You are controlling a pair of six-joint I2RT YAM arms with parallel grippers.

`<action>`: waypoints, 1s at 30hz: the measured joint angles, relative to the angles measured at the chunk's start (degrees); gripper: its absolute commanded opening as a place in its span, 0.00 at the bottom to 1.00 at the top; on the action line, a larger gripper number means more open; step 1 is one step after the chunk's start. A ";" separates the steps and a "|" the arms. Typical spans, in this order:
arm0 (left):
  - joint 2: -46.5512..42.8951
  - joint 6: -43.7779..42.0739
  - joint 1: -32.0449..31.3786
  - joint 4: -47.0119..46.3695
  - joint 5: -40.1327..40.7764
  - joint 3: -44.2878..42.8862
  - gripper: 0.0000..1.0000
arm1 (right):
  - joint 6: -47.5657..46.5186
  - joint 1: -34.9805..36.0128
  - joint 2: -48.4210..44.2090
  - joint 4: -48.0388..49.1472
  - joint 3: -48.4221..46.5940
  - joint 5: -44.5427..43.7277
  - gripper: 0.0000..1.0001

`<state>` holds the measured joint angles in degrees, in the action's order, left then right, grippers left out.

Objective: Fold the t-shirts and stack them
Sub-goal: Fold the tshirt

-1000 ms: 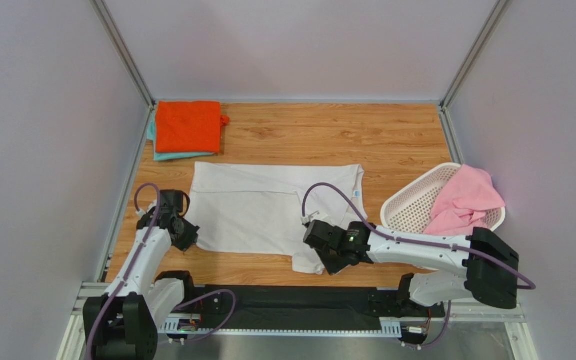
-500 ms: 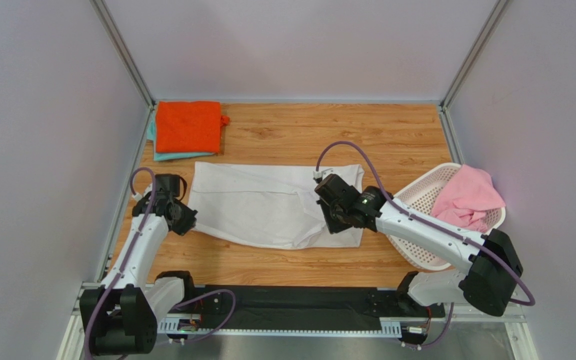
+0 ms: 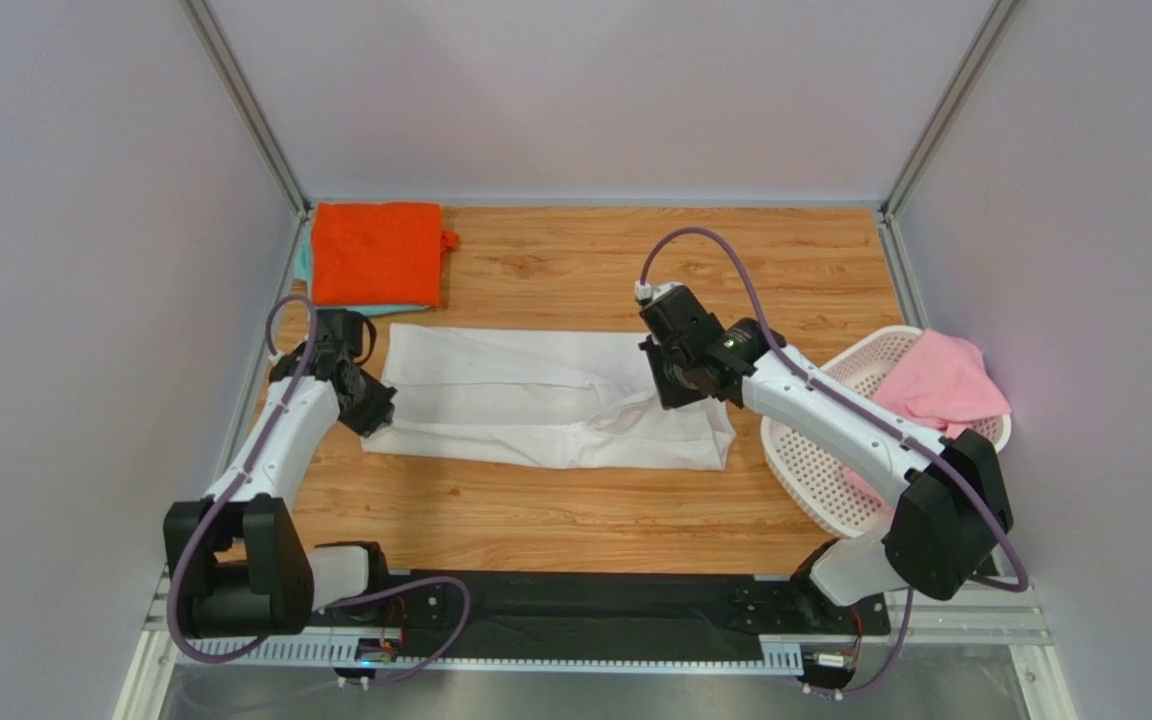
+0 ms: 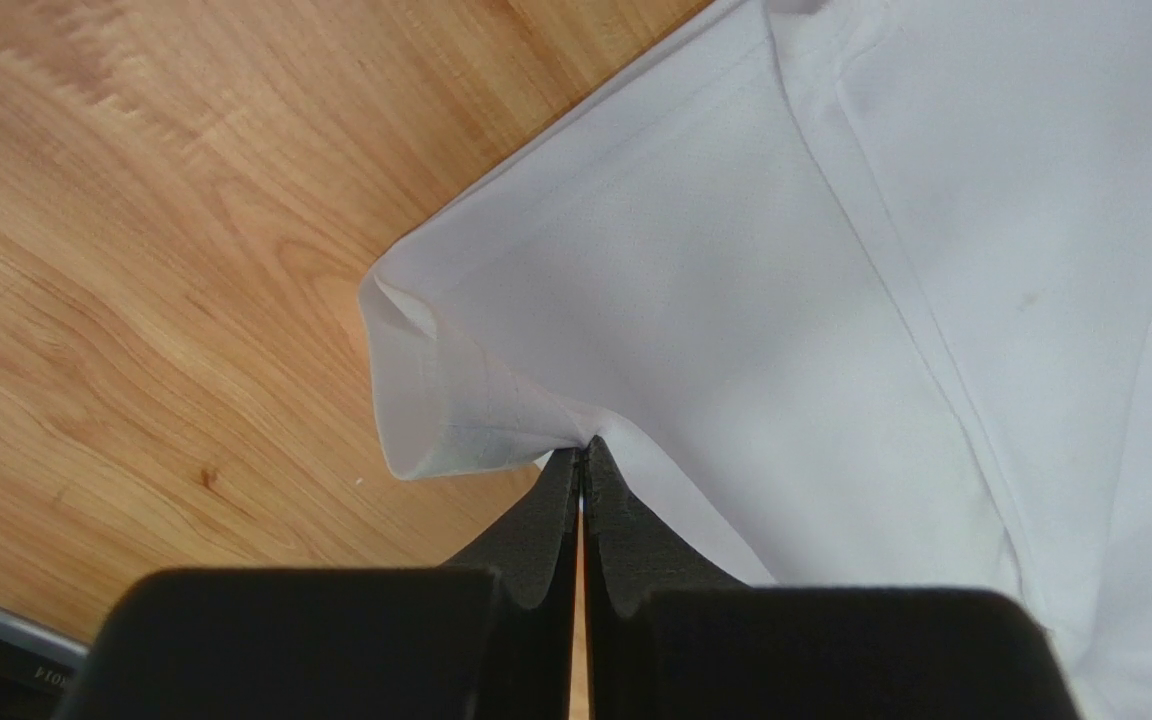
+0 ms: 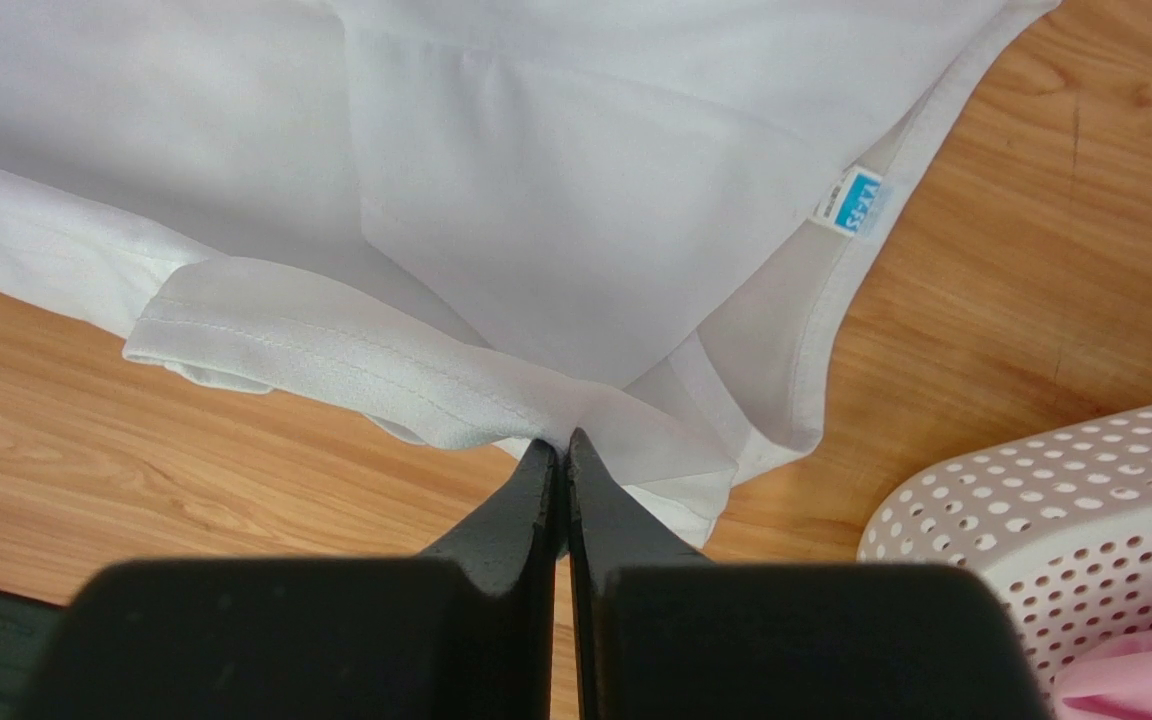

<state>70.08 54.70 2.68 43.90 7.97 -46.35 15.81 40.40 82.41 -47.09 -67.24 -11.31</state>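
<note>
Since the left claw (image 4: 582,455) and right claw (image 5: 563,443) are clenched only on thin hem edges of the white t-shirt (image 3: 537,402), mid surface (image 3: 612,503), cloth could slip free, skewing the fold. Orange t-shirt (image 3: 375,252) lies folded far-left.

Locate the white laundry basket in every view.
Top external: laundry basket at middle right.
Left wrist: not in it.
Right wrist: laundry basket in the lower right corner.
Shared landmark: the white t-shirt, visible in all three views.

A white perforated basket (image 5: 1048,495) rests on the wooden table (image 3: 567,510).
</note>
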 measured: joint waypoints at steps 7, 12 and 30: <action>3.50 -0.61 0.00 -1.42 0.00 -2.56 0.00 | -3.04 -3.23 5.40 0.50 -4.87 0.04 0.01; 7.58 -1.53 0.00 -1.97 0.04 -5.20 0.00 | -4.35 -5.20 9.27 0.66 -8.66 0.26 0.01; 24.52 -7.10 0.00 -3.45 -0.02 -16.55 1.00 | -4.22 -10.36 28.02 0.48 -20.39 -3.67 1.00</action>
<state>94.61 47.59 2.68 40.45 7.94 -62.89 11.60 30.04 110.43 -46.61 -87.64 -14.98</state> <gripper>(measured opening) 0.993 0.927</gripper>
